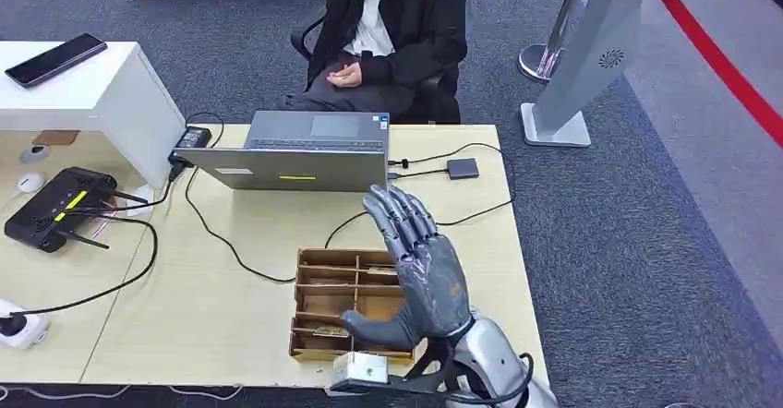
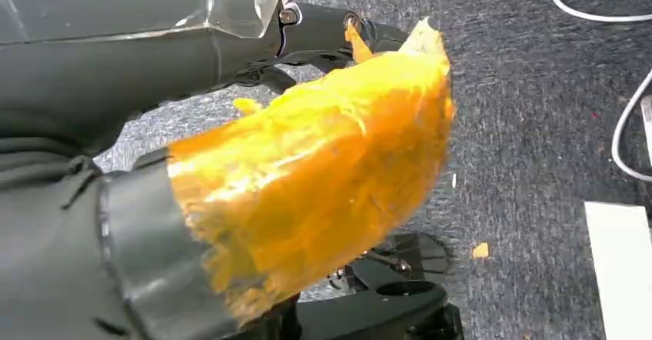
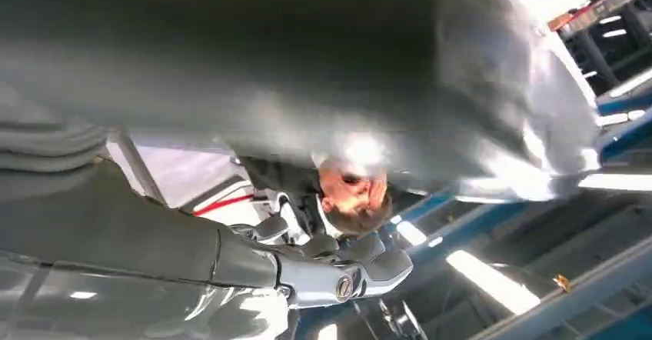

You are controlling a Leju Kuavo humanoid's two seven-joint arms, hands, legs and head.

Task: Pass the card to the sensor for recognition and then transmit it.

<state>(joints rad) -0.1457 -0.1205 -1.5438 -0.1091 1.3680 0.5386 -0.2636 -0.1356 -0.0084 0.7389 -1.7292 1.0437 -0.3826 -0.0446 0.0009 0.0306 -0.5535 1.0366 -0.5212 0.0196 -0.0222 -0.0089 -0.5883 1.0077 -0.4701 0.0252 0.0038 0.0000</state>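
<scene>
My right hand (image 1: pixel 420 270) is raised above the right side of a brown cardboard box (image 1: pixel 325 283) split into several compartments. Its fingers are spread and point away from me, with nothing in the palm. In the right wrist view the same hand (image 3: pixel 231 86) is a blurred grey mass, its fingers (image 3: pixel 346 271) stretched out. A small dark sensor box (image 1: pixel 463 168) lies on the table beyond the hand, wired to the laptop (image 1: pixel 295 154). My left hand (image 2: pixel 307 178) hangs over grey carpet. Its thumb is wrapped in yellow tape, its dark fingers (image 2: pixel 330 32) are extended, and it holds nothing.
A person (image 1: pixel 388 30) sits behind the laptop at the far table edge. A black router (image 1: pixel 55 210) and cables lie on the left, beside a white shelf (image 1: pixel 102 94) with a phone (image 1: pixel 55 59) on top. A grey stand (image 1: pixel 582 57) rises on the floor at right.
</scene>
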